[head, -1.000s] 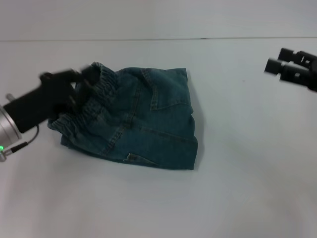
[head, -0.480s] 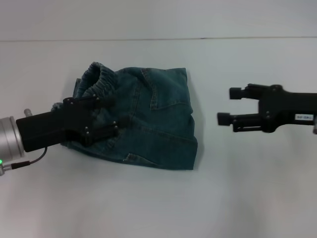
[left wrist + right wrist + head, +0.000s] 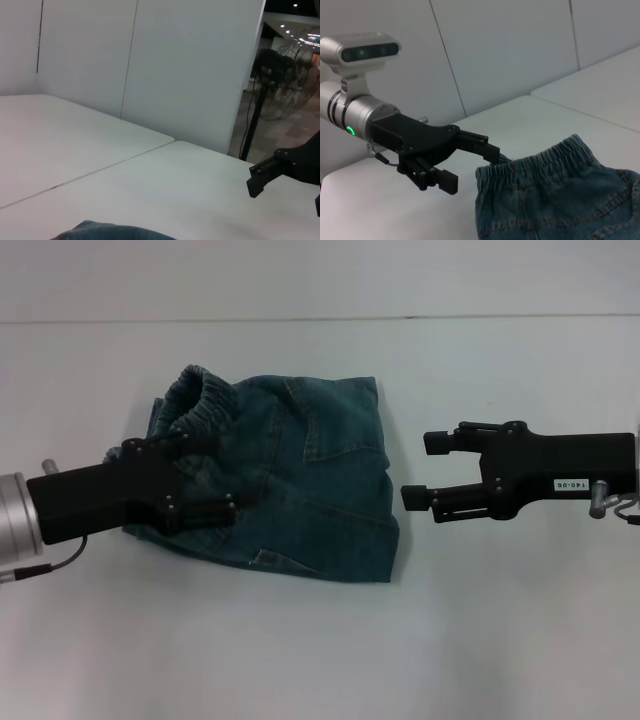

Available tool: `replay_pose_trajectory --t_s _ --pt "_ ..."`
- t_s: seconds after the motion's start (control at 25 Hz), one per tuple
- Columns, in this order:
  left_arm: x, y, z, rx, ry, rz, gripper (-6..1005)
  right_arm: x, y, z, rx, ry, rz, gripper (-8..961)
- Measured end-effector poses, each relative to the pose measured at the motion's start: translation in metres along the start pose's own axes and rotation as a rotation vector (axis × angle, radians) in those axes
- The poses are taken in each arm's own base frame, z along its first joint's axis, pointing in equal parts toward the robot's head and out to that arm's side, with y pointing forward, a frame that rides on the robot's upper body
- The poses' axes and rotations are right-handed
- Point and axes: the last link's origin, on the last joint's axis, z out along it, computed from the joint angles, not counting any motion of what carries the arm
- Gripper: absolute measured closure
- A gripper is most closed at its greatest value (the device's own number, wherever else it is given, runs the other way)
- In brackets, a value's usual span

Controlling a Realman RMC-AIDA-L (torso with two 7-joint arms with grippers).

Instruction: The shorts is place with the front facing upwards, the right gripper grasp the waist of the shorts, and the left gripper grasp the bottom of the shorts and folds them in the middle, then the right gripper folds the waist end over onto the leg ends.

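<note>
Already folded, the shorts (image 3: 280,475) lie mid-surface; soft limp denim, grip the gathered waist. My left end effector (image 3: 215,475) hovers spread above them, my right end effector (image 3: 424,468) wide, beside.

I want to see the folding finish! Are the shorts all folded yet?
Nearly. The shorts already lie doubled into a squarish bundle on the table. The left gripper is open over the waistband side, holding nothing. The right gripper is open beside the folded edge, not touching. Whether another fold remains, I can't tell.
</note>
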Motion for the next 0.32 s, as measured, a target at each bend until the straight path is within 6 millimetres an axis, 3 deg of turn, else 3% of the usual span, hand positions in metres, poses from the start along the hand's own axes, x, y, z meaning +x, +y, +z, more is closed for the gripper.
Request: replay_pose_trajectory --t_s 0.12,0.32 --pt "-0.0015 -0.0003 -0.0004 0.002 -0.010 -0.004 82 -0.0004 0.0010 0.0016 -0.007 0.000 -0.002 14" --pt "-0.0039 -0.0004 -0.0010 0.007 -0.022 -0.011 82 -0.0010 0.0016 0.0026 -0.010 0.005 -0.008 14"
